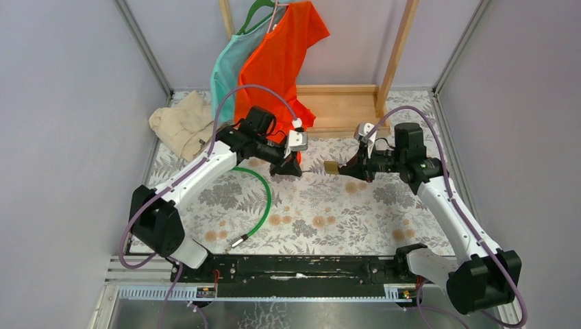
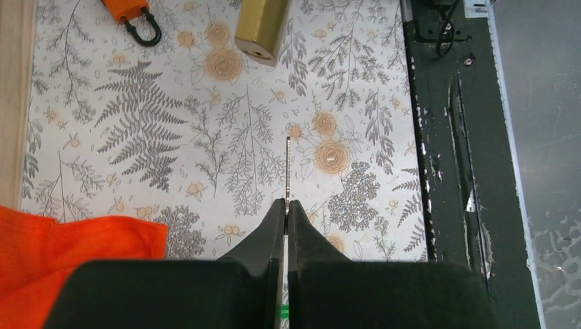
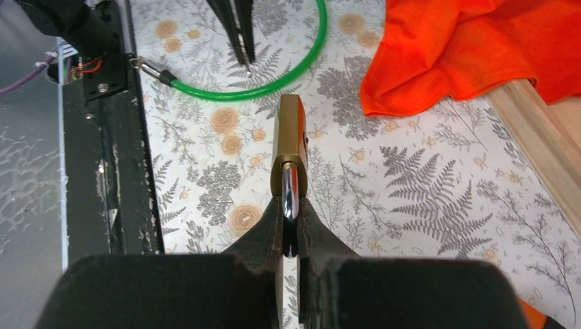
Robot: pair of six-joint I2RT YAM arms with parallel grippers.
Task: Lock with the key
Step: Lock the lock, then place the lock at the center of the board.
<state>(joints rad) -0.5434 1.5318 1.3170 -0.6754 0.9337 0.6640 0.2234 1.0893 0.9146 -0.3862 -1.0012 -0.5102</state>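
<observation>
Though tight on a thin blade (image 2: 287,171), perhaps metal, left gripper (image 2: 287,203) clear of right gripper's (image 3: 290,205) clamped padlock (image 3: 290,130).

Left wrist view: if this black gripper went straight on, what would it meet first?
Likely the brass padlock, almost dead ahead of the thin metal blade that the left gripper pinches; depth is unclear.

High rear view looks down — close wrist views share padlock (image 3: 289,133).
</observation>
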